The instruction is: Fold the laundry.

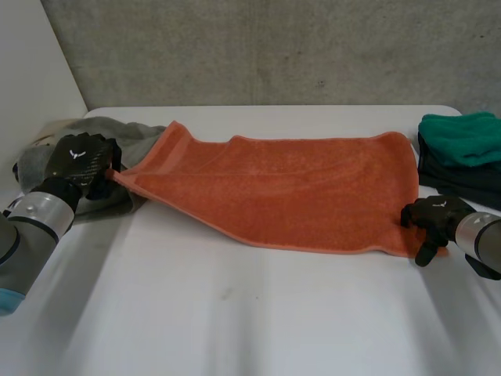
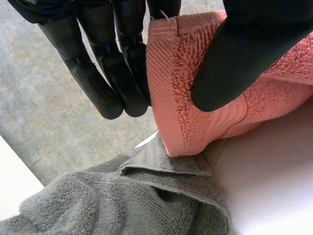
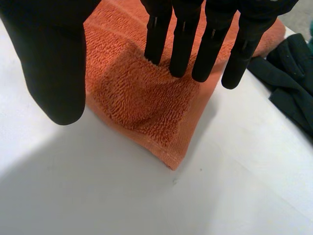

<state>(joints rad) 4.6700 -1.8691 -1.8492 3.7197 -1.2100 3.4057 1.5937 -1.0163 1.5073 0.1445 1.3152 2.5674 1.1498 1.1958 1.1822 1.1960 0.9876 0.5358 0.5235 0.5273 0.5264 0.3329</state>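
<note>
The front of the white table [image 1: 235,313] lies bare. At the near right corner of the orange terry towel [image 1: 290,192] sits the right hand [image 1: 435,217]. In the right wrist view its fingers [image 3: 183,34] are straight and side by side over that corner of the towel [image 3: 137,98], with the thumb set wide apart over the table. Whether the fingertips touch the pile I cannot tell. The towel is spread across the middle of the table, long side running left to right.

Its left end rises off the table to the left hand [image 1: 78,159]. In the left wrist view the thumb pinches the hemmed corner [image 2: 168,88] against the fingers [image 2: 93,73]. Each hand carries a small white emblem [image 1: 76,153] on its back, a shape rather than letters. Under the left hand lies a rumpled grey towel [image 1: 137,135], its woven band [image 2: 161,164] just below the raised orange corner.

At the far right, a folded green cloth [image 1: 462,135] rests on a dark folded cloth [image 1: 458,182], just beside the towel's right edge. Behind stands a grey concrete wall [image 1: 274,47].
</note>
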